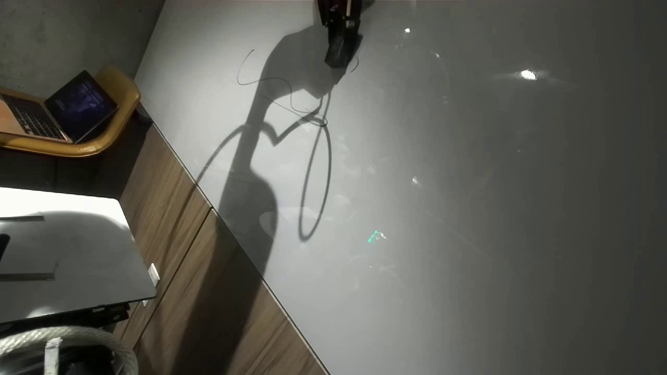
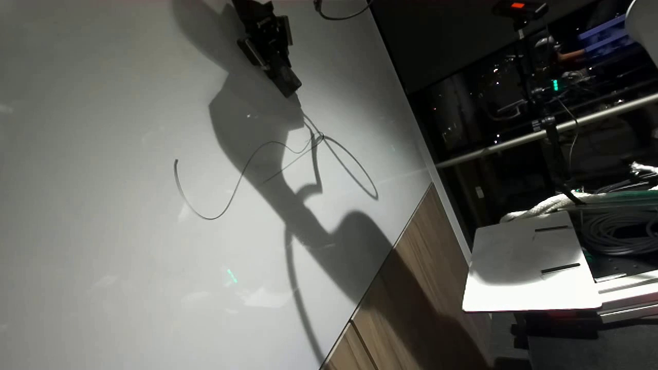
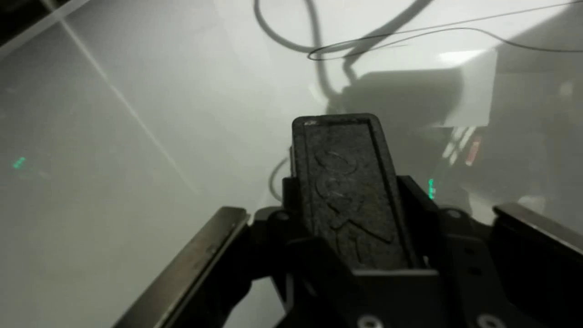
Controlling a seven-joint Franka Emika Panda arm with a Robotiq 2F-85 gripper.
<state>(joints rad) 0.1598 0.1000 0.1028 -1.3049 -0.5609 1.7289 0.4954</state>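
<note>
A dark grey rectangular block [image 3: 346,155] with raised lettering sits lengthwise between the two fingers of my gripper [image 3: 350,193], which is shut on its sides. Its far end sticks out past the fingertips, while the near end is hidden by the gripper body. In both exterior views the block [image 1: 342,52] [image 2: 286,79] points down from the gripper at the top of the picture. It seems to hang above the pale glossy table [image 1: 469,219], since its shadow falls apart from it. A thin dark wire [image 2: 208,219] lies curled on the table near the block.
Large arm and cable shadows cross the table. Wood-grain panels [image 1: 172,177] border its edge, with a metal plate [image 1: 73,250] beyond and coiled rope [image 1: 78,333] below that. A laptop [image 1: 81,107] rests on a yellow chair [image 1: 122,91]. Another dark cable [image 2: 344,18] lies near the far edge.
</note>
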